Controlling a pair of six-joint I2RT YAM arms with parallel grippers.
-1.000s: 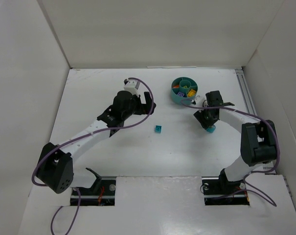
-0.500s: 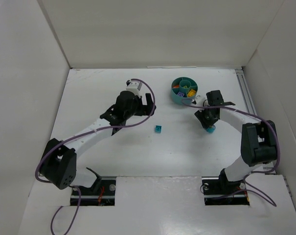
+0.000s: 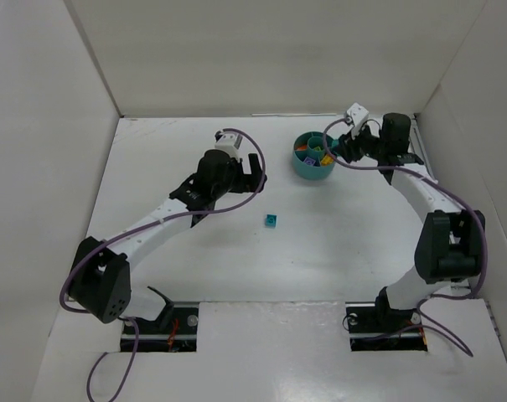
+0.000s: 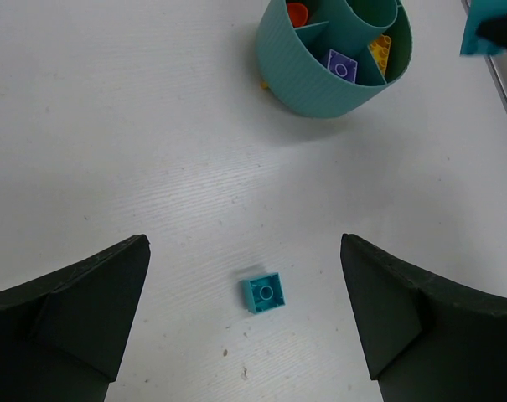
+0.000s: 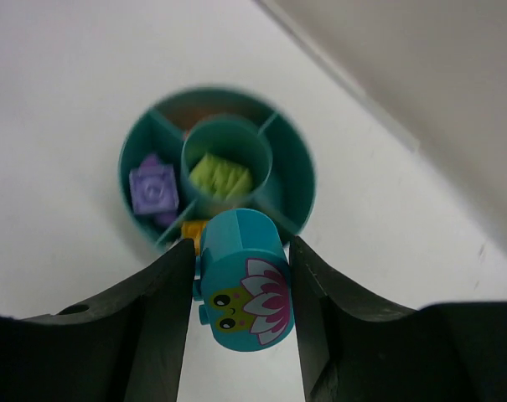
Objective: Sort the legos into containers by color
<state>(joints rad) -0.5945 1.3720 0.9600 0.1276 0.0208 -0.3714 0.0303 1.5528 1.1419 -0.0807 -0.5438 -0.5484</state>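
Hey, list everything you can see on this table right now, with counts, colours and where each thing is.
tub: one, teal, far right part of the table
square brick: one, teal, loose mid-table
purple brick: one, in a tub wedge
light green piece: one, in the tub's central ring
yellow piece: at least one, in a wedge beside the purple one
orange-red piece: one, in another wedge
printed piece: one, teal, rounded, held above the tub
table: one, white
left gripper: black, open, left of the tub
right gripper: black, shut on the printed piece
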